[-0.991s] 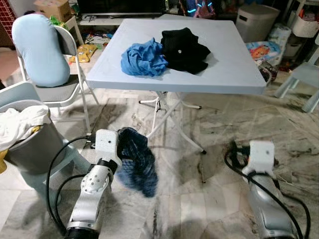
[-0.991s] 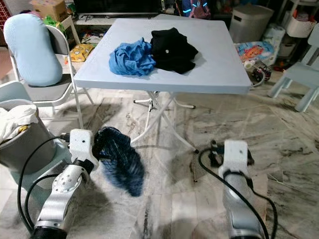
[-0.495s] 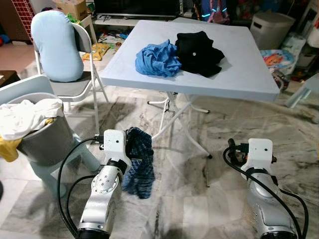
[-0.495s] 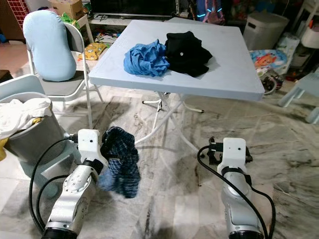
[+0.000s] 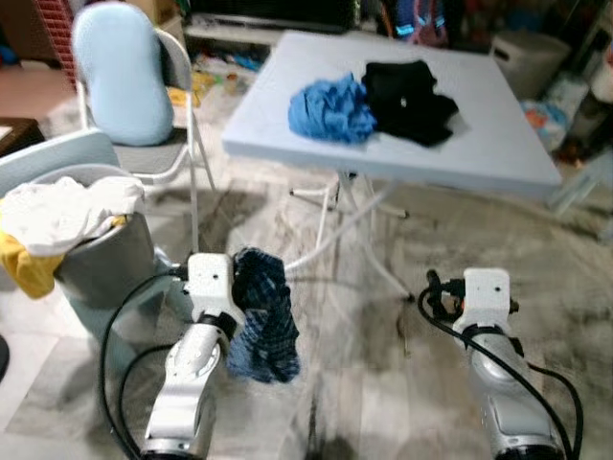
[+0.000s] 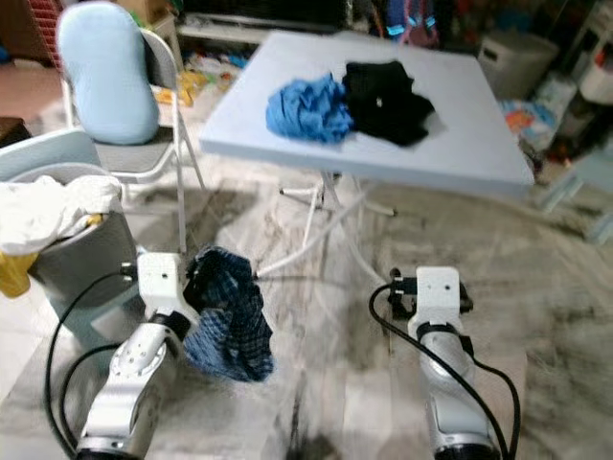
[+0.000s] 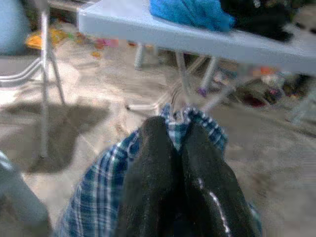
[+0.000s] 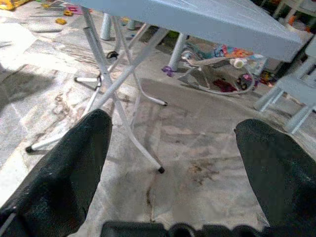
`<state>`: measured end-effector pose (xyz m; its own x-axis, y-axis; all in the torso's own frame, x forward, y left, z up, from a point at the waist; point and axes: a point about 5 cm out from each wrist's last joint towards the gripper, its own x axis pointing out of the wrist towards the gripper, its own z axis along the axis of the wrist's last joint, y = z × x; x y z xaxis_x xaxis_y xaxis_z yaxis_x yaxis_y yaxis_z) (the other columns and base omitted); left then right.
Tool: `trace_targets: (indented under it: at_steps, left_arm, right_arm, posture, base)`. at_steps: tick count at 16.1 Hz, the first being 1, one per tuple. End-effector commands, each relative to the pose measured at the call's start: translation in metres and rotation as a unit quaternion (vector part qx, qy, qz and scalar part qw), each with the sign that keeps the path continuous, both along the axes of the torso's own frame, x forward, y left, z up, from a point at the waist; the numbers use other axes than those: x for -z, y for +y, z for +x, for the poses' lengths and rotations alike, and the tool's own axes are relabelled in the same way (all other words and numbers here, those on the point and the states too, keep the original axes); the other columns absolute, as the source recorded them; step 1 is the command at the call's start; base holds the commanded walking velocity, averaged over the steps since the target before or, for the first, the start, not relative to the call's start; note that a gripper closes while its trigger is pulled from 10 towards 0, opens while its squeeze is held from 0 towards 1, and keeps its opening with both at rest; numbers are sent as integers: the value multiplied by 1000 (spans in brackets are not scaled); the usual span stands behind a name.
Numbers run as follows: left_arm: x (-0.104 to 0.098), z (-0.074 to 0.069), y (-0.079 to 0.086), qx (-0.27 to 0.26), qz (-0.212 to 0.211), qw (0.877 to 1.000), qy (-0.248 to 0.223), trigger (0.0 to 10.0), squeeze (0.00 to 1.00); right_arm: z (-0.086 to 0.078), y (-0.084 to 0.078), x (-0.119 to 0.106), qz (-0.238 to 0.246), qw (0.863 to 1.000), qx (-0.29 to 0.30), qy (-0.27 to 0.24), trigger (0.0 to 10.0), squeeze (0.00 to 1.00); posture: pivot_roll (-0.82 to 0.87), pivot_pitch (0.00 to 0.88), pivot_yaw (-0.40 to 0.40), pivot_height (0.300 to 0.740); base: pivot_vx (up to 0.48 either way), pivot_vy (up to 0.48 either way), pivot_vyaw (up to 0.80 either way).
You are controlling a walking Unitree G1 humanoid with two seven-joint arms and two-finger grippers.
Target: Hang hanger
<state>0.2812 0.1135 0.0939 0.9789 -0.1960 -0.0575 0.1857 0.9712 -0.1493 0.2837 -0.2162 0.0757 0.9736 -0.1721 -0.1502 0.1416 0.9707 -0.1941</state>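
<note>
The left gripper's (image 7: 178, 148) 2 fingers (image 7: 150, 168) are pressed together on a fold of a plaid cloth (image 5: 263, 316), which bunches up past the tips and hangs down beside the left arm, low over the floor (image 5: 364, 383). The right gripper's (image 8: 175, 163) fingers (image 8: 69, 168) are spread wide with nothing between them, held low above the floor in front of the table (image 5: 479, 158).

The cloth is dark blue with lighter checks; it dangles in front of the table, near its white crossed legs (image 5: 350, 206). On the tabletop lie a blue garment (image 5: 330, 108) and a black garment (image 5: 410, 88), touching each other. To the robot's left stands a grey basket (image 5: 101, 264) heaped with white (image 5: 67, 206) and yellow laundry (image 5: 27, 268). Behind the basket is a folding chair (image 5: 177, 96) with a pale blue cushion (image 5: 124, 72) leaning on its back. Toys and boxes clutter the floor beyond the table, too blurred to make out.
</note>
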Motion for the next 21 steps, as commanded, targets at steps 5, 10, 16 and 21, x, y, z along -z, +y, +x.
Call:
trace_targets:
  at_steps: [5, 10, 16, 21]
  left_arm:
    - [-4, 1, -3, 16, -12, 1000, 5, 10000, 0]
    - [-5, -2, -4, 22, -26, 999, 10, 10000, 0]
    - [-16, 3, -11, 48, -24, 999, -2, 10000, 0]
    - [-22, 4, -10, 66, -38, 997, -22, 10000, 0]
  right_arm:
    - [-10, -5, 4, -7, 1000, 6, 11, 10000, 0]
    - [-11, 9, 7, -1, 1000, -16, 15, 10000, 0]
    - [-13, 6, 7, 0, 1000, -9, 18, 10000, 0]
    - [-15, 9, 6, 3, 1000, -10, 19, 10000, 0]
  posture:
    - [-70, 119, -32, 740]
    - [-62, 137, -35, 740]
    - [-70, 146, -35, 740]
    - [-80, 157, -30, 740]
  base:
    - [0, 480, 0]
    - [0, 480, 0]
    - [0, 457, 0]
    - [0, 0, -104]
